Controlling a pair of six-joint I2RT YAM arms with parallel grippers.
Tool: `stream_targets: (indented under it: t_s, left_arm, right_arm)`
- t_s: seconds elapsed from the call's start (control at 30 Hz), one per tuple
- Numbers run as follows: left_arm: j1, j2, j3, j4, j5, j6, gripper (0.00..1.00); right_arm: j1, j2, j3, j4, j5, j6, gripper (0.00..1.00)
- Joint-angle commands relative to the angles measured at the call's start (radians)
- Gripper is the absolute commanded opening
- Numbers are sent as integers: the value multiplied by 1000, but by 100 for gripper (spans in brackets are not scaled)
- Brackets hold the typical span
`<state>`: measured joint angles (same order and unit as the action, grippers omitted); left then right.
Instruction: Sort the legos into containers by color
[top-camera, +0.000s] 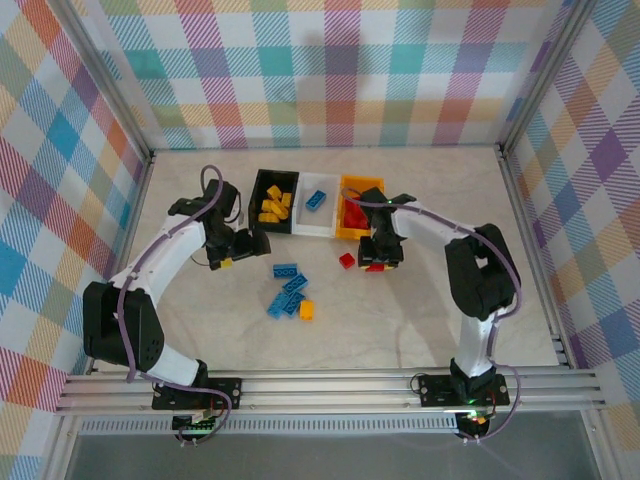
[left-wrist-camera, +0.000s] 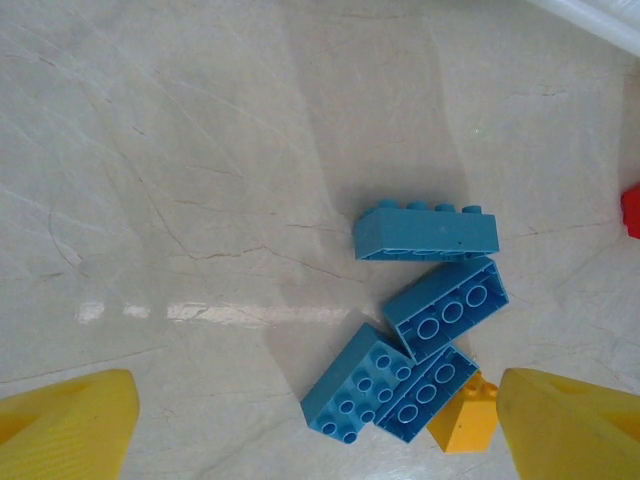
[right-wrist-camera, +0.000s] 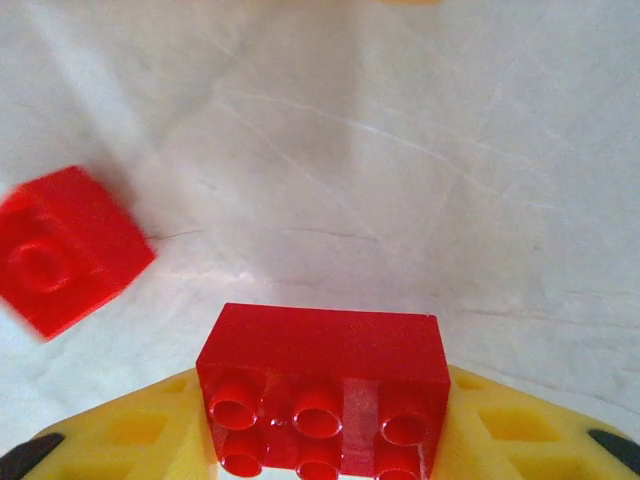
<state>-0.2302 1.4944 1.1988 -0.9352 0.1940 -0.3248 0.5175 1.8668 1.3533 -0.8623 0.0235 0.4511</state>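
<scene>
Red lego brick is pinched in your right end effector, long axis across the jaws. Yellow-orange bin with reds lies just up-frame. Left end effector gapes empty over blue bricks.

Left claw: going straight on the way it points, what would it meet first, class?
The left claw would probably meet the cluster of blue legos first; depth is unclear.

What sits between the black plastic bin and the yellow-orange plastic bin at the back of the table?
The white rectangular plastic bin, holding one blue studded brick; the top external view shows it.
</scene>
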Motion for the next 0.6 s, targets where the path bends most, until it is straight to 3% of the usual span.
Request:
stream_targets:
  t_s: [0.0, 0.13, 0.43, 0.57]
  left_arm:
    - [11, -20, -17, 13, 33, -2, 93]
    - [11, -23, -36, 15, 61, -6, 93]
    - [5, -78, -116, 22, 99, -33, 100]
    - [5, -114, -141, 20, 106, -43, 100]
  right_arm:
    - [-2, -67, 80, -43, 5, -24, 43]
    - [-22, -24, 216, -57, 4, -50, 43]
    - [-112, 279, 614, -92, -9, -97, 45]
    - [-130, 384, 751, -126, -19, -108, 53]
